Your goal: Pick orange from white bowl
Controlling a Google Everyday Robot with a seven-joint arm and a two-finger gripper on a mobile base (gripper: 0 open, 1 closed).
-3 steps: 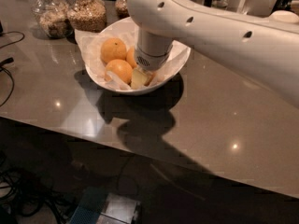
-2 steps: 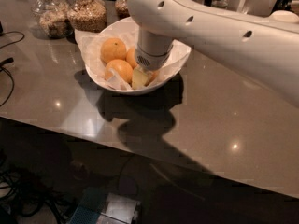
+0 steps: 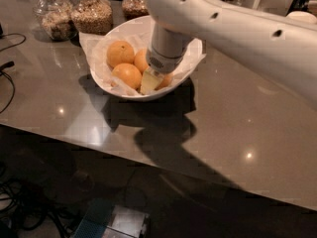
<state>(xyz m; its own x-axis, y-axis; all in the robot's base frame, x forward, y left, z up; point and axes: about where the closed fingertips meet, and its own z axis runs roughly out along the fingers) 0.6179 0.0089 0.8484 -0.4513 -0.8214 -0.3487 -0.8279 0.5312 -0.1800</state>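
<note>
Camera view: the white arm's two-finger gripper (image 3: 157,81) is down inside the large glossy white bowl (image 3: 171,91), which stands on the grey counter (image 3: 237,128). It touches the pale yellow wedge-shaped orange (image 3: 167,79). Whether it is grasping cannot be told. Three other oranges (image 3: 120,52) lie beside it.

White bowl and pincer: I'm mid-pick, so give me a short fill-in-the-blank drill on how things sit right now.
1. The pincer reaches down into the white bowl, among the ____.
2. The bowl is lined with crinkled white ____.
3. The jars behind the bowl are made of ____.

Missing words: oranges; paper; glass.
</note>
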